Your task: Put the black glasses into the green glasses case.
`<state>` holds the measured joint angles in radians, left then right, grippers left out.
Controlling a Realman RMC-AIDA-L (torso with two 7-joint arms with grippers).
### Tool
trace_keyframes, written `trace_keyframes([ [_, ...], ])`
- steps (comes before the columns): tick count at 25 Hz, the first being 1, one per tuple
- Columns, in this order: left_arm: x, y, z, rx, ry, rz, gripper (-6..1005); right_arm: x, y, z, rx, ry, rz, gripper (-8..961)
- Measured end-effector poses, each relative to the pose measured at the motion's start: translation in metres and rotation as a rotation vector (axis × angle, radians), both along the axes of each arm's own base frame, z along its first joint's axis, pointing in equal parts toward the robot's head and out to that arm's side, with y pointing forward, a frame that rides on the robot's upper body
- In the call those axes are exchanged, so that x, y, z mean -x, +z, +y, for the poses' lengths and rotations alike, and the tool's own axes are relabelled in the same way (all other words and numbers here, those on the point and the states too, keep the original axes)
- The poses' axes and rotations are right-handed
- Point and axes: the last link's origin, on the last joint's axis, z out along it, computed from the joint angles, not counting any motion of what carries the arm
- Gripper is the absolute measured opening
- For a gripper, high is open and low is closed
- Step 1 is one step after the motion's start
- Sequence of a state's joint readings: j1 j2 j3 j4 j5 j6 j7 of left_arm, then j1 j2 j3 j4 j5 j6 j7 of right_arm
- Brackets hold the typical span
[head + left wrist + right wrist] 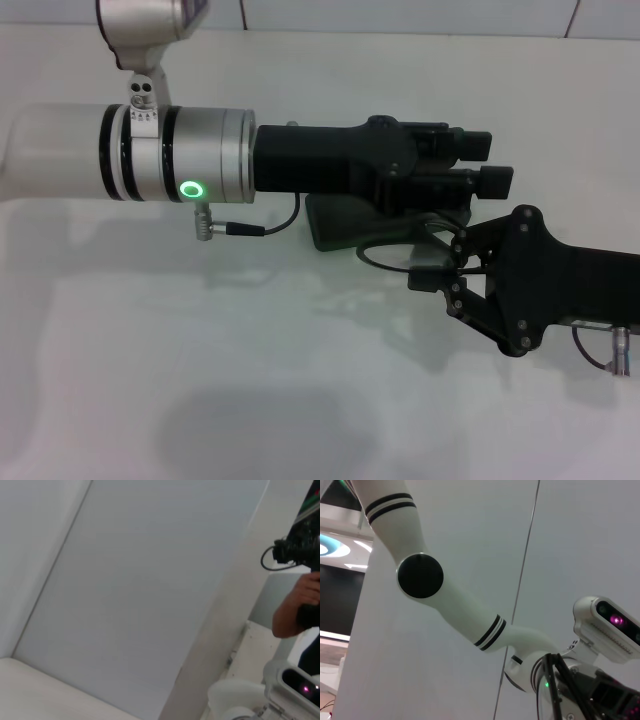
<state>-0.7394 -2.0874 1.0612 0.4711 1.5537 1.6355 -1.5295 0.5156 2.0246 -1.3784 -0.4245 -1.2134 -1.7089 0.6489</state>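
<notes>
- Broadly, the white worktop [200,350] fills the head view. Both arms meet over its far right part.
- The left arm [180,155] lies level across the scene from the left. Its black left hand [485,163] hangs directly over the green glasses case [330,228] and hides most of it. This hand is partly open.
- The right arm comes in from the right. The right hand [430,280] points toward the case and sits just beside its near right end. Its grip is nearly closed.
- The case rests on the worktop as a dark green slab under the left hand. Whether its lid is up cannot be told.
- A thin black curve [380,264] runs from the case's near edge to the tip of the right hand. It is probably part of the black glasses, but the lenses and the rest of the frame are hidden.
- Handling, as a judgement: the glasses are light, slim and easily bent, with lenses that scratch. They are best taken at the bridge or at the folded temples with gentle pressure. The case is rigid and smooth, so it may slide unless steadied.
- The right wrist view shows part of the black glasses at its bottom edge; both wrist views show walls and robot parts, and the left one also a person's hand.
</notes>
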Motion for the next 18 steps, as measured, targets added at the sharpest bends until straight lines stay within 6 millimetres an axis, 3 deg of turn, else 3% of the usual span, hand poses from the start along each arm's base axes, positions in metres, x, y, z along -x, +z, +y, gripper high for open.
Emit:
trace_keyframes([
  [18,-0.0043,-0.0021,0.0014,0.002,-0.033,0.024,635,0.0018,0.0005,0.0014,-0.006,0.011,-0.003,114],
])
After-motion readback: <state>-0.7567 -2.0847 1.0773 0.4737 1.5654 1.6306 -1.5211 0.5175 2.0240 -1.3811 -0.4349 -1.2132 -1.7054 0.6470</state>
